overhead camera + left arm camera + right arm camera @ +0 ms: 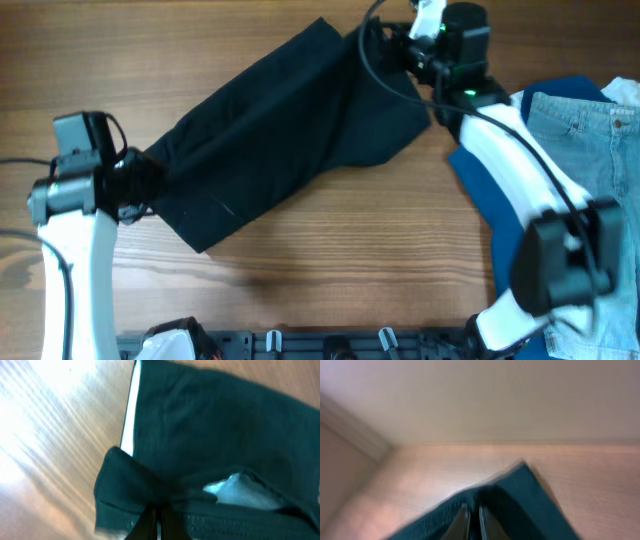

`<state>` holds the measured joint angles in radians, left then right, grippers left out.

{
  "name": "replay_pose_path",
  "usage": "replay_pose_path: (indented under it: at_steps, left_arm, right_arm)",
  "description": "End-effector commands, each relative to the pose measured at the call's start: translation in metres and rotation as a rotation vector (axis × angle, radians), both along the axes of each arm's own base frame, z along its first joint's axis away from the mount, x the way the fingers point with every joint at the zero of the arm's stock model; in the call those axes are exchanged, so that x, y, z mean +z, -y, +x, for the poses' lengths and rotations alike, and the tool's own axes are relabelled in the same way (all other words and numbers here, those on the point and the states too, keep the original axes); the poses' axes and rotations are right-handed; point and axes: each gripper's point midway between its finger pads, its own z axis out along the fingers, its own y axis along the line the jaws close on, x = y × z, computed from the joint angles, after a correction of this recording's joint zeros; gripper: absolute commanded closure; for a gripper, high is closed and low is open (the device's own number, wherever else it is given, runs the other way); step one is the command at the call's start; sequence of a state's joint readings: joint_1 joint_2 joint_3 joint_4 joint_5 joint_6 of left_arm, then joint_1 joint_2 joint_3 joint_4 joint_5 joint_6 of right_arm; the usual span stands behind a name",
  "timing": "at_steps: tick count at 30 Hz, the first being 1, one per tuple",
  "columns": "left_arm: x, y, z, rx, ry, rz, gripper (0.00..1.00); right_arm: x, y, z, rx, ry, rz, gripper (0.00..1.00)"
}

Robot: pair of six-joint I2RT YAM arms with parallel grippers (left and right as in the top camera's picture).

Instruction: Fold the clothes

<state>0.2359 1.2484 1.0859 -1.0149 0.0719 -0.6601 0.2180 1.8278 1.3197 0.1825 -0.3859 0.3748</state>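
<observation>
— Progress?
— Early: possibly halved lengthwise, not yet folded small.
— Black shorts (290,130)?
— Stretched diagonally, lower left to top centre; pinched tight by left gripper (138,185) and right gripper (398,45) at either end.

A brown wood-grain counter (300,270) meets a plain pale wall (495,395) at its far edge, with bright glare on the wood.
</observation>
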Motion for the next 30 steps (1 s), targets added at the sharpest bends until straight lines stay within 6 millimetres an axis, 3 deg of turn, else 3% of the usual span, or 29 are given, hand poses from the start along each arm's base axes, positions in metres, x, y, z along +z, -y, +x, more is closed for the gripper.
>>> replay_pose_path:
  at_steps: [1, 3, 8, 11, 16, 20, 23, 27, 28, 29, 30]
  left_arm:
    - [-0.032, -0.033, 0.025, 0.058, -0.061, 0.111, 0.96]
    - [-0.049, -0.041, 0.033, 0.069, -0.099, 0.136, 0.96]
    - [-0.064, -0.057, 0.03, 0.1, -0.166, 0.21, 0.96]
    - [-0.063, -0.058, 0.033, 0.11, -0.153, 0.215, 0.96]
    - [-0.064, -0.058, 0.032, 0.109, -0.158, 0.214, 0.96]
    - [-0.063, -0.061, 0.032, 0.116, -0.159, 0.228, 0.96]
    - [-0.061, -0.07, 0.029, 0.186, -0.16, 0.266, 0.96]
    - [-0.058, -0.083, 0.031, 0.268, -0.131, 0.265, 0.95]
    - [-0.058, -0.083, 0.032, 0.268, -0.124, 0.265, 0.93]
    - [-0.058, -0.083, 0.033, 0.268, -0.12, 0.266, 0.89]
    - [-0.058, -0.083, 0.033, 0.261, -0.124, 0.268, 0.79]
  right_arm:
    - [-0.041, 0.003, 0.04, -0.04, -0.01, 0.154, 0.96]
    - [-0.06, -0.005, 0.05, -0.026, -0.029, 0.284, 0.96]
    - [-0.075, -0.009, 0.055, -0.025, -0.036, 0.353, 0.96]
    - [-0.057, -0.01, 0.057, -0.028, -0.017, 0.444, 0.96]
    - [-0.003, -0.021, 0.061, 0.06, 0.033, 0.577, 0.96]
    - [0.019, -0.018, 0.072, 0.033, 0.066, 0.592, 0.96]
    - [0.008, -0.01, 0.081, -0.056, 0.051, 0.587, 0.96]
    - [-0.018, -0.031, 0.081, -0.079, 0.048, 0.511, 0.96]
    - [-0.03, -0.036, 0.081, -0.088, 0.019, 0.493, 0.86]
    - [-0.038, -0.042, 0.078, -0.07, -0.003, 0.468, 0.55]
    - [-0.045, -0.048, 0.074, -0.03, -0.026, 0.444, 0.36]
